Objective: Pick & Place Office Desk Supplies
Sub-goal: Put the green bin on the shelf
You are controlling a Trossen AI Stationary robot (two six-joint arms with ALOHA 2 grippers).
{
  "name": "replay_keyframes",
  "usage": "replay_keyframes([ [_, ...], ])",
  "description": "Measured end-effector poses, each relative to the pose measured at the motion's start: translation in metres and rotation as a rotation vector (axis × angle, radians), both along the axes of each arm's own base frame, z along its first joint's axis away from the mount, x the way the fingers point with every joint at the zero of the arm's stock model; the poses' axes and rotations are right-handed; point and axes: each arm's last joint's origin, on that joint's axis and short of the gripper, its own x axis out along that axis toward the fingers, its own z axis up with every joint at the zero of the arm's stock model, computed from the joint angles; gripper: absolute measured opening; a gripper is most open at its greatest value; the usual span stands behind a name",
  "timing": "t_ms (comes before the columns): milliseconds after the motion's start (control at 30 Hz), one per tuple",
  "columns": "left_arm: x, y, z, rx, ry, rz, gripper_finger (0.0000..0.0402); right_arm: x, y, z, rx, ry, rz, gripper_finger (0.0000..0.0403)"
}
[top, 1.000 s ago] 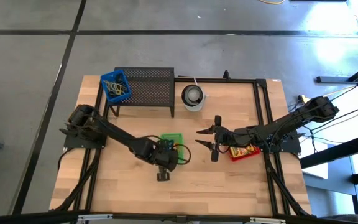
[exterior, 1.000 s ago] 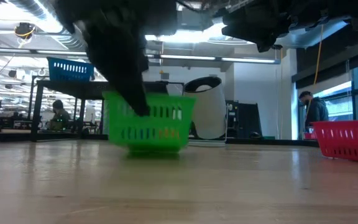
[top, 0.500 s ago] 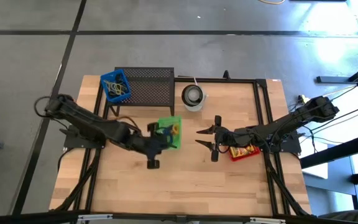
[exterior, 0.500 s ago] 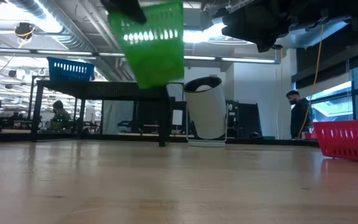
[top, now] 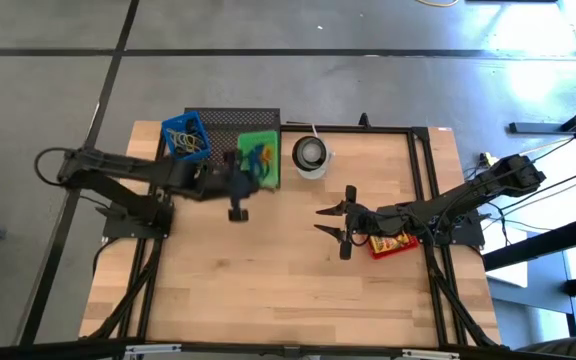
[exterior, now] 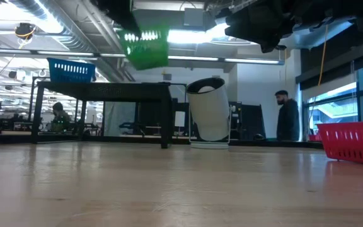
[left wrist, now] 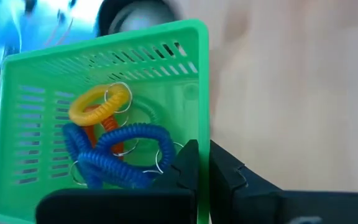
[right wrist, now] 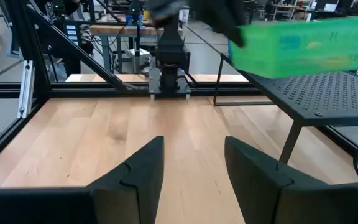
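A small green basket hangs in the air over the right end of the black mesh rack, held by my left gripper. In the left wrist view it holds blue coil loops and a yellow-orange coil loop with metal rings. The low view shows the green basket high above the rack top. My right gripper waits open above the table's middle right, with nothing between the fingers of my right gripper. My left gripper is shut on the green basket's side wall at its rim. One finger is inside the basket and the other outside. The basket is lifted clear and slightly tilted, with its open side up.
A blue basket with loops sits on the rack's left end. A round white container stands right of the rack. A red basket with a yellow box lies by my right arm. A person stands beyond the table.
My left gripper has carried the green basket from the table's middle up and toward the far left, until it hangs over the rack's right end. The basket was lifted clear and turned about on the way. The person in the room has walked left.
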Motion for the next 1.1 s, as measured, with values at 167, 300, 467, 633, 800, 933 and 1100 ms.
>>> replay_keyframes([
  [167, -0.004, 0.038, -0.003, -0.031, 0.066, 0.059, 0.0004, 0.0, 0.0, 0.0, -0.002, 0.002, 0.0, 0.0169],
  [300, -0.01, 0.059, -0.006, -0.038, 0.119, 0.106, 0.0004, 0.0, 0.0, 0.0, -0.003, 0.003, 0.0, 0.0169],
  [467, -0.022, 0.078, -0.01, -0.056, 0.211, 0.189, 0.0004, 0.0, 0.0, -0.001, -0.008, 0.008, 0.001, 0.0169],
  [633, -0.031, 0.09, -0.013, -0.072, 0.267, 0.242, 0.0004, 0.0, 0.0, -0.001, -0.009, 0.009, 0.001, 0.0169],
  [800, -0.036, 0.096, -0.014, -0.081, 0.288, 0.273, 0.0005, 0.0, 0.0, -0.001, -0.01, 0.009, 0.001, 0.0169],
  [933, -0.036, 0.097, -0.014, -0.082, 0.288, 0.28, 0.001, 0.0, 0.0, -0.001, -0.01, 0.009, 0.001, 0.0169],
  [1100, -0.036, 0.098, -0.014, -0.077, 0.288, 0.285, 0.0023, 0.0, 0.0, -0.001, -0.013, 0.011, 0.001, 0.0169],
])
